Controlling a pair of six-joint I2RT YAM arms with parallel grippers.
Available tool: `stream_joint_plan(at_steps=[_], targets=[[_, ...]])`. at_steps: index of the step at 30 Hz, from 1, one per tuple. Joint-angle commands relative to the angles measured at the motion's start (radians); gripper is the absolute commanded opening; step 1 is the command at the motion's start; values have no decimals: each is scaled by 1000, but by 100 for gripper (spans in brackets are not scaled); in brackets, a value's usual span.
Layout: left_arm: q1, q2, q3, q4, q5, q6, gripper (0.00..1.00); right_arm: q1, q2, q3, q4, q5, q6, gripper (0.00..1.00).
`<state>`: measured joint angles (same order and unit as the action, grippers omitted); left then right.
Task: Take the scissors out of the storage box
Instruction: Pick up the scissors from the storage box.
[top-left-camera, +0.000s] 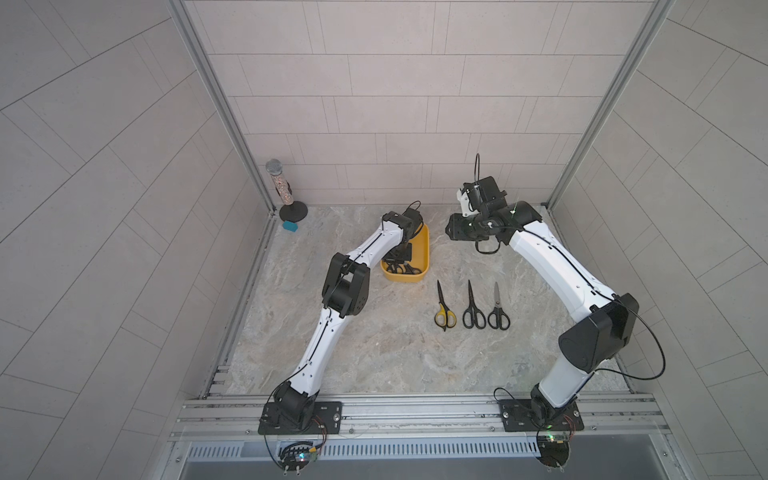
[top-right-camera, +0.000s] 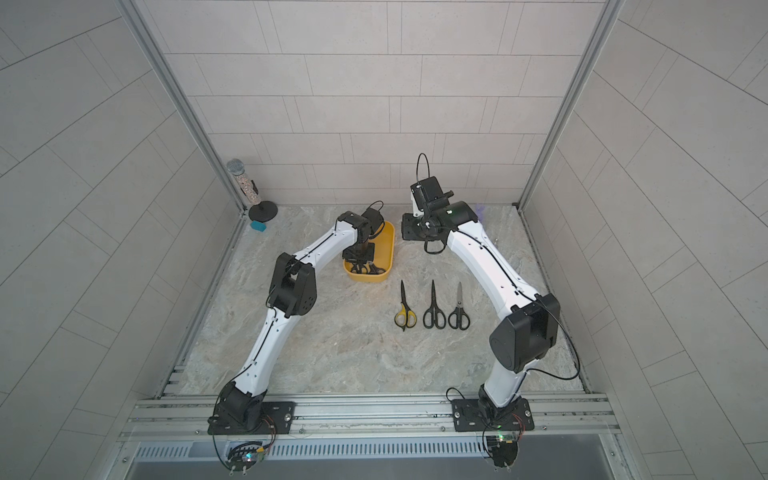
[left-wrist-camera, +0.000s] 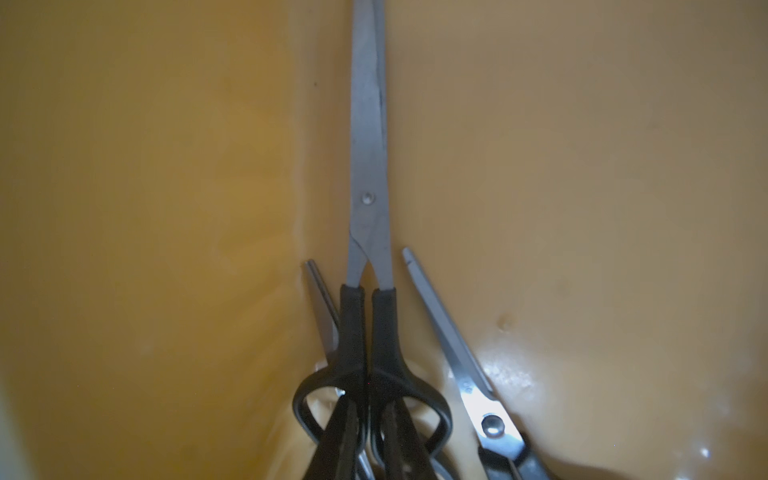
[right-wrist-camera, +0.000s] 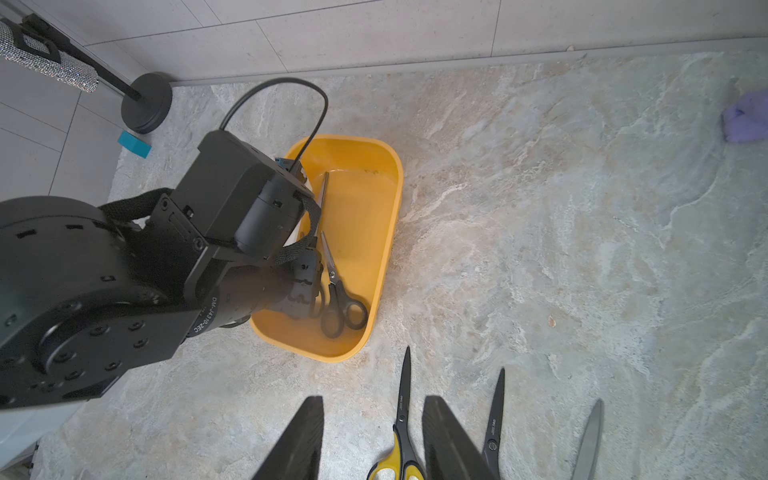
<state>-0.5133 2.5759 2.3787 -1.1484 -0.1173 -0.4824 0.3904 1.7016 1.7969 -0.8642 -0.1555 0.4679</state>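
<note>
Lying nearest on the table, side by side, are the yellow-handled scissors, dark-bladed scissors and silver-bladed scissors. Beyond them, the left gripper reaches into the yellow box, fingers pinched on the black handles of the long scissors; two more pairs lie alongside. The right gripper hangs beside the box, fingers apart. A microphone stand and teal block occupy the far corner.

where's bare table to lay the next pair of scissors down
Bare marble lies left of the yellow-handled scissors, toward the left arm's elbow, and right of the silver-bladed pair, before the right arm. The strip in front of the row is free too. Crowded: the storage box, with the left gripper and more scissors inside.
</note>
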Motion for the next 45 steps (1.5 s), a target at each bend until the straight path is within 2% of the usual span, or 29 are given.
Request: stream_joint_plan(at_steps=[1,6,11,15,21,34,39,45], targets=[[-3,73,9,-77,-20,-8,13,-9,-16,38,-27,-9,-12,44],[-2,77,5,-71,-8,-9,0,-19,-14,63,-39,-12,-18,44],[-5,49,2,-29,-9,15,0,-25,-7,83,-48,-11,-21,44],[-8,-37,-28,34,-70,40,0,-24,-4,87,-50,-10,-21,44],[-11,-128,-60,87,-66,53,0,-25,3,93,-50,-13,-23,44],[-32,-260,-88,10,-47,58,0,-24,-2,112,-52,-10,-25,44],[-73,-397,-220,1,-68,42,0,-24,4,133,-59,-9,-30,44],[-130,-612,-529,69,-53,-26,0,-24,-2,132,-59,-7,-31,44]])
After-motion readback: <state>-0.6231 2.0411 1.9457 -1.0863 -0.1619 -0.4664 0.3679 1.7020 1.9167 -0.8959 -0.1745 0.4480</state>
